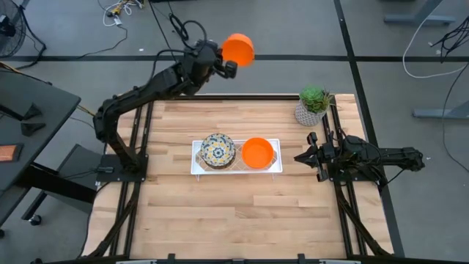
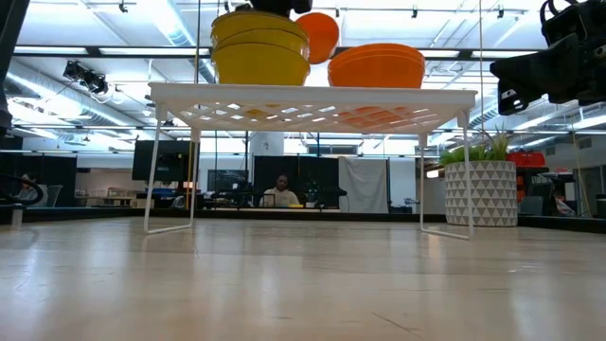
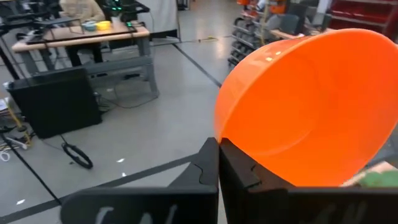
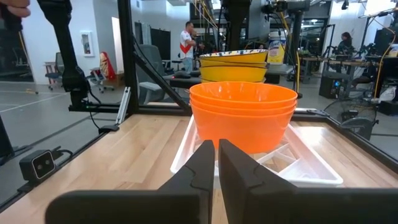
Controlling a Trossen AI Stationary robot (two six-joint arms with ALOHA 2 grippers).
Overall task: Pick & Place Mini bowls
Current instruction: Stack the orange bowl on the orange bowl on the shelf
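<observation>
My left gripper point(image 1: 229, 66) is raised beyond the table's far edge, shut on a plain orange mini bowl point(image 1: 238, 50), which also shows in the left wrist view point(image 3: 305, 106). A white wire rack point(image 1: 272, 170) stands on its legs mid-table. On it rest a stack of floral mini bowls point(image 1: 218, 149) with yellow outsides point(image 2: 260, 47) and a stack of orange mini bowls point(image 1: 257, 152). My right gripper point(image 4: 216, 144) waits shut at the table's right side, pointing at the rack. My left gripper pinches the orange bowl's rim point(image 3: 221, 135) between its two fingers point(image 3: 208, 158), which are close together on that edge. The bowl is lifted clear of everything and tipped on its side, its hollow facing back toward the wrist.
A potted green plant point(image 1: 314, 105) in a white patterned pot point(image 2: 480, 189) stands at the table's far right corner. Bare wood lies in front of and to the left of the rack. Desks and people show in the room beyond.
</observation>
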